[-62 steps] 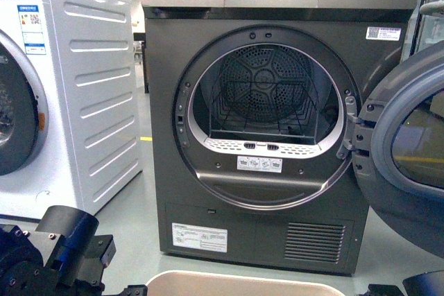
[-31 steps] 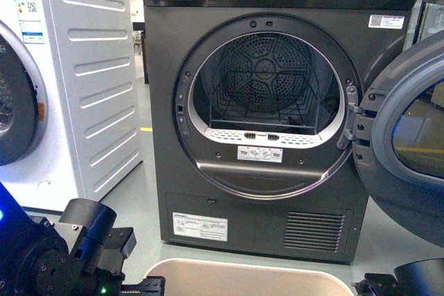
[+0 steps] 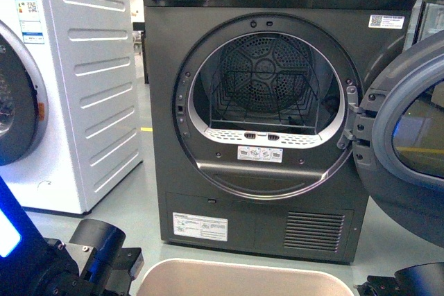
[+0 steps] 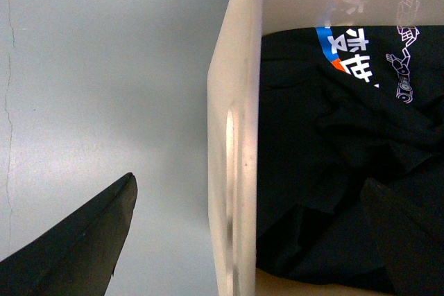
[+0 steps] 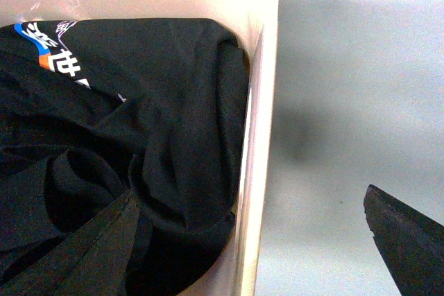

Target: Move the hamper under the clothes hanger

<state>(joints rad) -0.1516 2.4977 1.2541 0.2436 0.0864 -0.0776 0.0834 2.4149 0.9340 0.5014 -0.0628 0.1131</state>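
Note:
The beige hamper (image 3: 243,276) shows only its rim at the bottom of the front view, in front of me. A black T-shirt (image 4: 333,150) with blue and white print lies inside it. My left gripper (image 4: 251,178) is open and straddles the hamper's wall (image 4: 239,123): one finger (image 4: 76,247) is outside over the floor, the other (image 4: 409,240) inside over the shirt. My right gripper (image 5: 250,192) is open and straddles the opposite wall (image 5: 260,102) the same way, above the shirt (image 5: 139,123). The clothes hanger is out of view.
A dark grey dryer (image 3: 277,102) stands straight ahead with its round door (image 3: 402,136) swung open to the right. A white washing machine (image 3: 69,88) stands at the left. Grey floor lies around the hamper. My left arm (image 3: 97,258) and right arm (image 3: 416,282) flank the hamper.
The front view has shifted a little, so more of the hamper's rim shows. My left arm has moved lower and closer to the hamper, and the right arm is still in view.

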